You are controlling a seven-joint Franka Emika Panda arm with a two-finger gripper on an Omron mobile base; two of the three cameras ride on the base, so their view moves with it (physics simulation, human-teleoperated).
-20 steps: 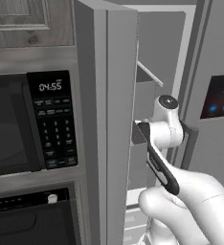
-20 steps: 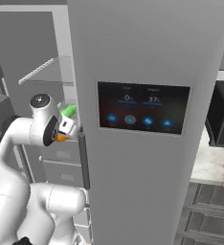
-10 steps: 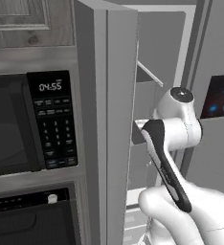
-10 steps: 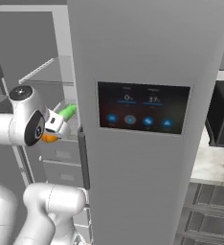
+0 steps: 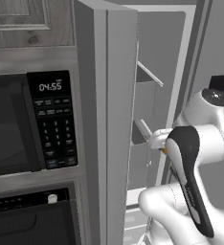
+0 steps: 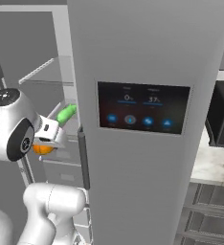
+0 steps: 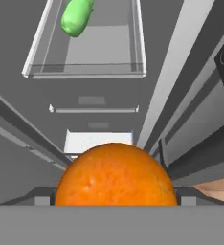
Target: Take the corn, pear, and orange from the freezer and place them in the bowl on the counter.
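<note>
My gripper (image 6: 47, 142) is shut on the orange (image 7: 115, 174), a bright ball that bulges large at the bottom of the hand view. The orange (image 6: 42, 149) hangs in front of the open freezer (image 6: 133, 57), just outside its white shelves. In the left base view the gripper (image 5: 158, 142) sits by the edge of the freezer's open door (image 5: 109, 119). A green pear (image 7: 77, 16) lies on a clear shelf deeper inside, and the pear (image 6: 66, 114) is up and to the right of my hand. The corn and the bowl are out of view.
A black microwave (image 5: 18, 124) with a keypad is built in left of the open freezer door. The dispenser panel (image 6: 142, 112) glows on the closed door. A strip of marbled counter (image 6: 214, 165) shows at far right over grey drawers.
My hand has drawn back out of the freezer with the orange in it, away from the shelf with the pear. The pear has stayed put.
</note>
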